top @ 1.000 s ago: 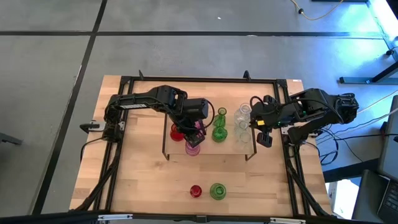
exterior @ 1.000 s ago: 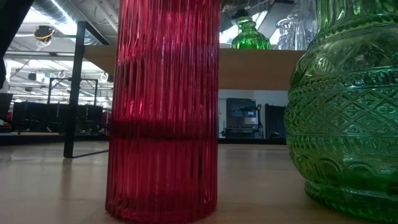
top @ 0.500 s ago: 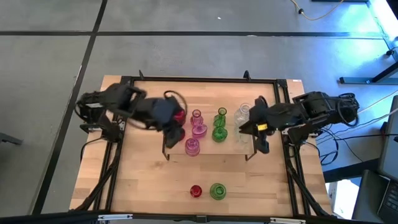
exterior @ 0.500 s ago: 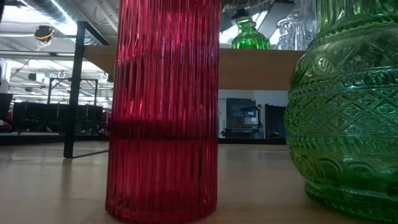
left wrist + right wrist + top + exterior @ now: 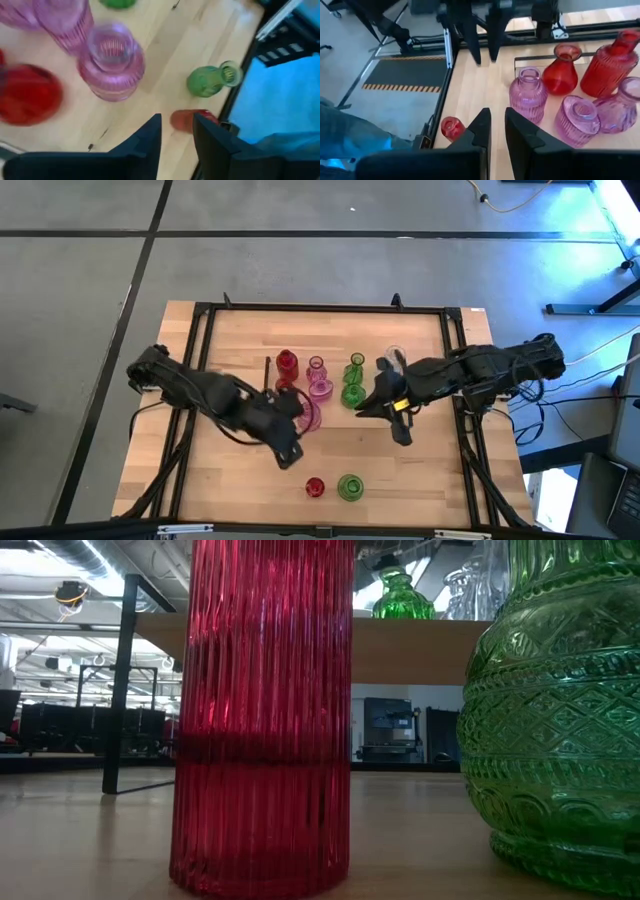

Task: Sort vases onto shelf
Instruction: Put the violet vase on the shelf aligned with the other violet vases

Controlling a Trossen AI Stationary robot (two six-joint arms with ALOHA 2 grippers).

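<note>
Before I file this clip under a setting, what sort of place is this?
Probably a robotics lab or workshop: a wooden table standing on a bare grey floor, cables trailing across it, and exposed ceiling ducts in the room behind.

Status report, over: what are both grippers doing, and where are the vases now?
Left gripper empty, off the shelf. Right gripper empty at shelf's right end. Red vase and green vase wait on the table.

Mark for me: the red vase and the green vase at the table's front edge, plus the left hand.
red vase (image 5: 315,487), high view, on its top opening.
green vase (image 5: 350,487), high view, on its round body.
left hand (image 5: 287,457), high view, at its fingertips, above bare tabletop.
</note>
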